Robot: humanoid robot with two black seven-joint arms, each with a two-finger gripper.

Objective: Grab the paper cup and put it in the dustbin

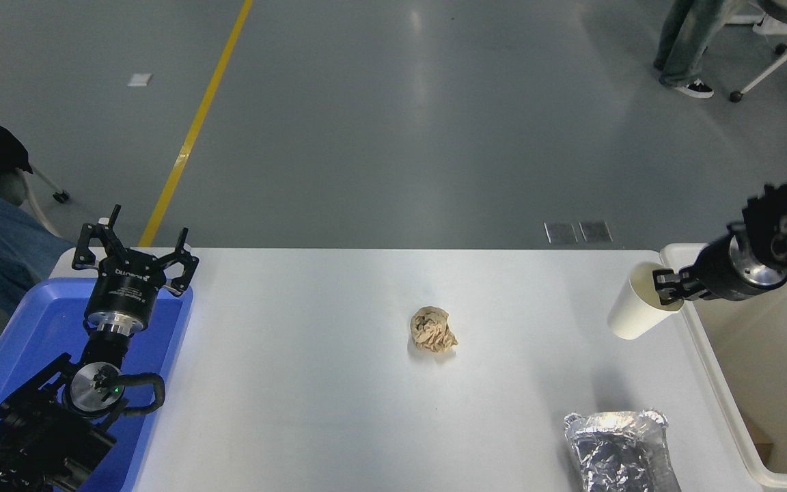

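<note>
The right gripper (667, 295) is carrying the paper cup (638, 313), jaws clamped on its rim, tilted above the table's right edge, and next needs to be moving right over the dustbin (721, 403).

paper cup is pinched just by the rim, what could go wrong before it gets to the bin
The right gripper holds the paper cup only at its rim, tilted, so it may slip or crumple. The cup hangs over the table beside the dustbin rim; releasing now would likely drop it outside, or its base could clip that rim.
</note>
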